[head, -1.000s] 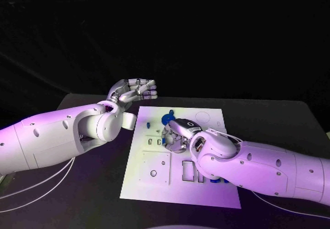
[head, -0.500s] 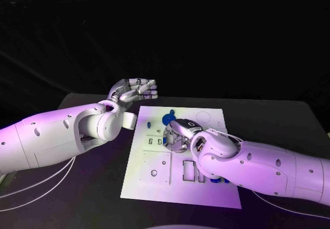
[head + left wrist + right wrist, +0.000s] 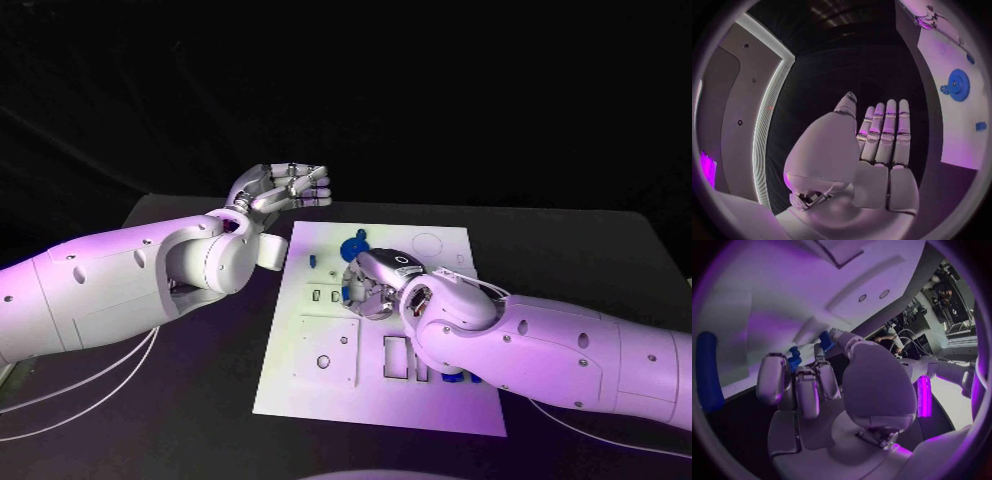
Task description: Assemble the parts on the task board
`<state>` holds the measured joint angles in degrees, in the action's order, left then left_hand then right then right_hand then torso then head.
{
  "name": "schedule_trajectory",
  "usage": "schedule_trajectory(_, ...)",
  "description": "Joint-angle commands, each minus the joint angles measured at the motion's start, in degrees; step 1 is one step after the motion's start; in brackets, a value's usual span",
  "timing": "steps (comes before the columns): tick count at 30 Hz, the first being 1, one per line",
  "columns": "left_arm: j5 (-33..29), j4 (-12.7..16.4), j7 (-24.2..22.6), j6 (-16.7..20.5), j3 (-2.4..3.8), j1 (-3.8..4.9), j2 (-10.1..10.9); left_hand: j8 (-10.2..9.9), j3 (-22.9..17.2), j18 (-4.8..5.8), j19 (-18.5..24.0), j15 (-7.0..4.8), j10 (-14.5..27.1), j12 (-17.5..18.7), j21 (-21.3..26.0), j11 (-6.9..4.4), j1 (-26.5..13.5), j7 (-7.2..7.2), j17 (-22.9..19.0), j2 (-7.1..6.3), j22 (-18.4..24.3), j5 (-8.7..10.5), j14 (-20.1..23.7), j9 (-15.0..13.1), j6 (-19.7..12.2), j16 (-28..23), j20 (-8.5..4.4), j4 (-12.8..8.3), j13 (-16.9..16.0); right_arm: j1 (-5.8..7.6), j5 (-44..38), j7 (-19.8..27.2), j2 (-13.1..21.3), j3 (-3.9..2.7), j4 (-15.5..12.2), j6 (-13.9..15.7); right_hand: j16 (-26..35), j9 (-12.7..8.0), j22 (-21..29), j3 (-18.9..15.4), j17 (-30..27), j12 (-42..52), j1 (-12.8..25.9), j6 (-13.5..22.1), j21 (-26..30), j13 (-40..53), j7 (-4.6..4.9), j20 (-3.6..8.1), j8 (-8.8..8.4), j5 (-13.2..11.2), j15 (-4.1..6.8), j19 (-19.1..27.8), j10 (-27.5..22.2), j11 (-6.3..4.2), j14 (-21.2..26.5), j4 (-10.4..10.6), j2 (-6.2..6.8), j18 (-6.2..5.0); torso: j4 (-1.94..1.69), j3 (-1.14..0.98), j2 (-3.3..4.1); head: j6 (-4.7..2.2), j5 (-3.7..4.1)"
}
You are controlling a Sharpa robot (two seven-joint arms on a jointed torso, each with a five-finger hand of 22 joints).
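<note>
The task board (image 3: 378,390), a white plate with cut-out slots, lay flat in the middle of the black table (image 3: 173,430). Nearest the robot, a small blue part (image 3: 459,377) peeped out from under the right forearm near the board's right side.

Farther in, the right hand (image 3: 372,284) was lowered onto the middle of the board, palm down and fingers curled toward the plate. In the right wrist view its fingertips (image 3: 817,354) sat against two small blue pieces (image 3: 794,358) on the white surface, with the thumb close alongside; whether they were truly pinched or only touched could not be told. A long blue bar (image 3: 707,371) lay on the board off to one side of that hand.

Beyond the right hand, a blue gear (image 3: 353,243) rested near the far edge of the board; the left wrist view showed it as a toothed wheel (image 3: 959,85) with a smaller one beside it.

Farthest away, the left hand (image 3: 281,187) hung raised above the table's far left part, just off the board's far left corner, its fingers curled in on nothing.
</note>
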<state>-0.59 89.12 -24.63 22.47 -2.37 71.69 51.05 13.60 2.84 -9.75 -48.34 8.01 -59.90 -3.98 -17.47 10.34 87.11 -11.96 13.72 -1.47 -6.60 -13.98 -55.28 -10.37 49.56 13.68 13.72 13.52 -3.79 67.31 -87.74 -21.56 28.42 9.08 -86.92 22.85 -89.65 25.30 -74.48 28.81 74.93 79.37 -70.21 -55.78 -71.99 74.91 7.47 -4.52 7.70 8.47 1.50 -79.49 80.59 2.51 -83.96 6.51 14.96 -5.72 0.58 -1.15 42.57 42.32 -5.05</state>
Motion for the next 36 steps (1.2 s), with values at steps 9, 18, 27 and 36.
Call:
schedule_trajectory(9, -0.15, 0.00, -0.23, -0.82, 0.04, 0.04, 0.02, -0.34, 0.33, -0.55, 0.10, 0.08, 0.39, 0.22, 0.38, -0.18, 0.41, -0.16, 0.09, -0.06, 0.07, 0.37, 0.36, -0.05, -0.32, -0.22, 0.45, -0.20, -0.07, -0.05, -0.72, 0.77, -0.01, 0.02, -0.03, 0.49, -0.35, -0.35, 0.18, -3.90, 15.07, -0.66, 1.17, 1.35, 0.71, 1.05, 0.04, -0.51, -0.66, -1.74, -0.47, 0.03, -0.83, 0.40, -6.04, 1.04, 0.02, 0.72, 0.00, 0.03, 0.00, -0.05, 0.07)
schedule_trajectory(18, 2.43, -0.81, 3.18, -1.53, 0.04, 0.04, 0.12, -0.36, 1.30, -0.72, -0.71, -0.40, -0.52, -0.14, 0.08, -0.50, -0.85, -0.08, 0.89, 0.14, 0.09, 0.39, -1.39, -0.20, -0.27, 0.50, 0.21, 0.47, -0.23, 0.31, 1.00, 5.35, 4.35, -0.17, -4.19, 9.61, -0.35, -1.83, 0.20, -18.95, 15.07, -0.96, -3.83, 3.27, 1.65, 0.50, 0.57, -0.97, -1.23, -1.97, -0.94, 0.02, -1.36, 0.92, -6.04, 6.73, -2.90, 0.61, -0.01, 0.01, -0.20, -0.29, 0.08)
schedule_trajectory(27, 15.72, -2.61, 16.09, -9.28, 0.04, 0.06, 0.77, 4.28, 8.54, -0.83, -11.85, -6.31, -15.69, -5.35, -6.53, -6.24, -7.56, 4.14, 9.69, 3.35, -2.41, -0.10, -16.33, -4.12, 4.80, 10.07, -5.12, 3.09, -4.66, 4.02, 22.19, 18.29, 14.59, -0.46, -10.40, 10.53, 0.20, -1.77, 2.46, -18.31, 13.22, -2.21, -7.83, 2.77, 5.09, -0.95, 0.42, -0.81, -0.65, 1.48, -0.75, 1.79, -2.67, 0.73, -5.59, 7.81, -4.31, -0.12, 0.47, 0.03, -1.02, -0.07, -0.14)
schedule_trajectory(36, 35.00, -2.35, 38.55, -19.05, 0.10, 0.32, 0.54, 16.24, 19.32, 1.09, -21.73, -11.89, -16.29, -26.72, -39.86, -11.02, -8.03, 8.33, 67.76, 9.04, -31.05, -2.72, -32.60, -19.84, 2.41, 69.75, -11.26, 3.21, -26.18, 7.19, 34.44, 20.73, 23.82, -0.47, -13.75, 7.35, 0.20, -1.54, 2.46, -18.21, 13.29, -2.46, -7.56, 2.35, 5.32, -1.28, 0.32, -0.75, -0.26, 1.45, -0.69, 1.77, -2.87, 0.65, -5.61, 8.69, -4.21, -0.12, 0.70, -0.36, -2.07, 0.26, -0.19)
